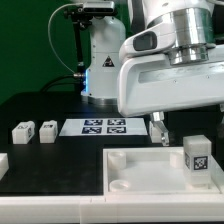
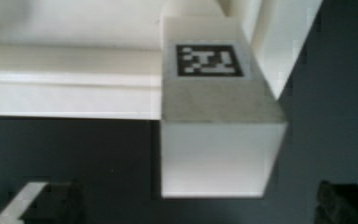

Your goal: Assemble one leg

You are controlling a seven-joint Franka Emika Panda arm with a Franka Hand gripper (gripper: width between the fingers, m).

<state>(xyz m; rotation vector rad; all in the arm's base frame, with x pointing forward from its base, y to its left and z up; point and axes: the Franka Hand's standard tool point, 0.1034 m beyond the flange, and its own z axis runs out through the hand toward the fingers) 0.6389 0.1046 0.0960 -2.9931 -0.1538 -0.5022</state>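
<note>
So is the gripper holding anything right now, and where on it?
Nothing. The gripper is open, its fingers clear of both sides of the leg, which stands on the white square part.

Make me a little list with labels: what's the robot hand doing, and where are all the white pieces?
hand: open, a finger on each side of a leg, not touching it
leg: stands upright on the tabletop, tag showing
spare legs: one and another, on the black table at the exterior view's left
tabletop: big flat white square, with three empty round sockets
marker board: flat, behind the tabletop
</note>
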